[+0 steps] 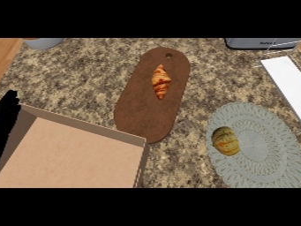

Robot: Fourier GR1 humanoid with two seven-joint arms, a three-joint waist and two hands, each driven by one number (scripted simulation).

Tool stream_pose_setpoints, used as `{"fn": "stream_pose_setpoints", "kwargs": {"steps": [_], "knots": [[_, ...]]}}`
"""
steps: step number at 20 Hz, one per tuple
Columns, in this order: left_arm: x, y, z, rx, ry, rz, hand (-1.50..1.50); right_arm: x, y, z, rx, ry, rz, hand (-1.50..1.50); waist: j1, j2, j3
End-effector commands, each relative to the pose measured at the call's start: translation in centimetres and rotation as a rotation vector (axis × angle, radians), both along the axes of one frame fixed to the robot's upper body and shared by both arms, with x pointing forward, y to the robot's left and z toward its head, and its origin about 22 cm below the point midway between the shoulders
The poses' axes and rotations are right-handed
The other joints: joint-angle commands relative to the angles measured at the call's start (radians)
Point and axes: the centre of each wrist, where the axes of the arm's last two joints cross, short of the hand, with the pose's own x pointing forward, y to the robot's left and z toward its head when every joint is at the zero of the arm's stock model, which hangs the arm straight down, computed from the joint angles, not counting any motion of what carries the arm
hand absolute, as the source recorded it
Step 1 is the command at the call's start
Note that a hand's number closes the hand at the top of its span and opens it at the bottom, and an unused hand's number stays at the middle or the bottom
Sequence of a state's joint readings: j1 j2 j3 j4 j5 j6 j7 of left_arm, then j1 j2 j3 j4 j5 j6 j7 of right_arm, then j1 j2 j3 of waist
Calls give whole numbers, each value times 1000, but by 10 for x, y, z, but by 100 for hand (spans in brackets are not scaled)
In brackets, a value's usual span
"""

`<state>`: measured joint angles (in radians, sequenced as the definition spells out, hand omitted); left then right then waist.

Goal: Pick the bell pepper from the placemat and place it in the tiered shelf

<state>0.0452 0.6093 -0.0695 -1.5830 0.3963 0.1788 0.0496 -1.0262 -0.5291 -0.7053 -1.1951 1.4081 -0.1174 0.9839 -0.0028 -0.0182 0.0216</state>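
Observation:
A yellow-orange bell pepper (226, 141) lies on the left part of a round grey-green woven placemat (270, 154) at the lower right. The tiered shelf (293, 88), white with thin wire edges, stands at the right edge, just beyond the placemat. My left hand (4, 121) rests at the view's left edge, fingers up and straight, partly behind a cardboard box wall and far from the pepper. It holds nothing. My right hand does not show.
An open cardboard box (68, 154) fills the lower left. A long brown cutting board (146, 110) with a croissant (160, 81) lies in the middle. A grey bowl (43, 43) sits at the top left and a grey appliance (263, 43) at the top right.

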Motion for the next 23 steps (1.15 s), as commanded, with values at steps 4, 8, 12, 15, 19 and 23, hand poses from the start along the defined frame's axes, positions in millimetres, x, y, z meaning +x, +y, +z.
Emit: {"fn": "stream_pose_setpoints", "kwargs": {"steps": [4,8,12,15,19,23], "knots": [[-7,-4,-37,-25,131,50,0,-35,32,31,-42,-248,32,-150,-27,11,-24],[-21,7,-41,-22,138,62,0,-76,32,57,-62,-311,-26,-150,-27,8,-24],[-19,9,-31,-25,149,60,0,-117,67,71,-71,-326,-93,-150,-53,-3,-26],[-27,18,-32,-2,158,90,0,-146,76,83,-57,-284,-117,-150,-68,-11,-28],[-34,19,-34,-11,162,113,0,-174,86,74,-28,-237,-90,-150,-91,-21,-29],[-39,29,-28,-9,172,131,0,-209,99,73,-71,-253,-90,-150,-107,-30,-30]]}}
